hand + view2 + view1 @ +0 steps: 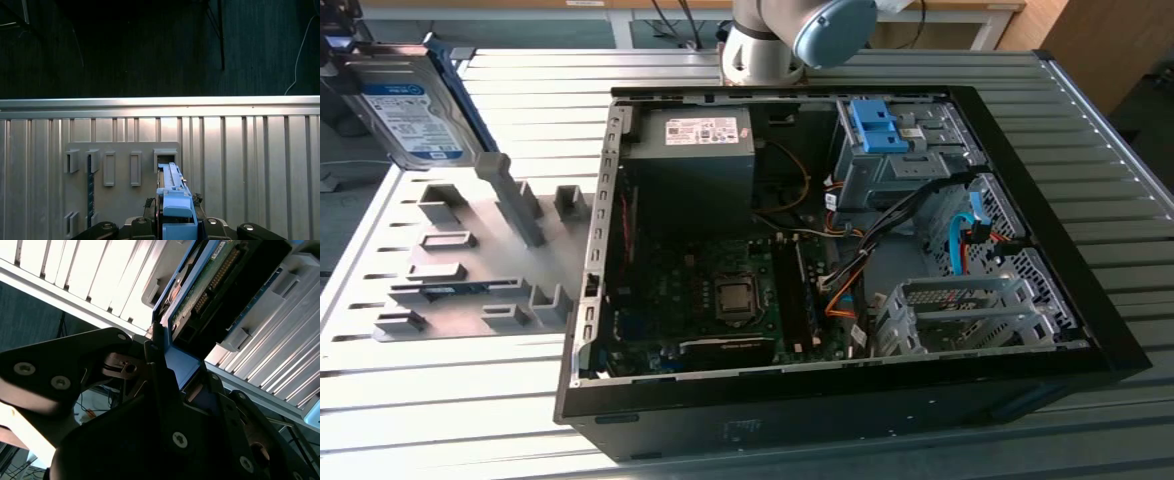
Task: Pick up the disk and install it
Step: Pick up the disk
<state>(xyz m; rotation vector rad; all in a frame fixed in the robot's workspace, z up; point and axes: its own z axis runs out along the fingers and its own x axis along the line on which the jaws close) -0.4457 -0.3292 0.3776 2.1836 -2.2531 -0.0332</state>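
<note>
The disk (403, 108), silver with a white-and-blue label and a blue rail frame, stands on edge at the far left of the exterior view, over the far end of the grey fixture plate (454, 270). My gripper (339, 55) is at its upper edge. In the second wrist view my gripper (181, 371) is shut on the blue rail, and the disk (200, 290) shows its green circuit board. In the first wrist view the disk (174, 192) runs from my gripper (176, 226) towards a slot in the fixture plate (125, 200). Whether it still rests in that slot I cannot tell.
An open black computer case (1067, 300) lies to the exterior view's right of the fixture. Inside are a grey power supply box (700, 135), a blue bracket (878, 125) in the drive bay, cables and a metal cage (961, 310). The arm's base (767, 45) stands behind the case.
</note>
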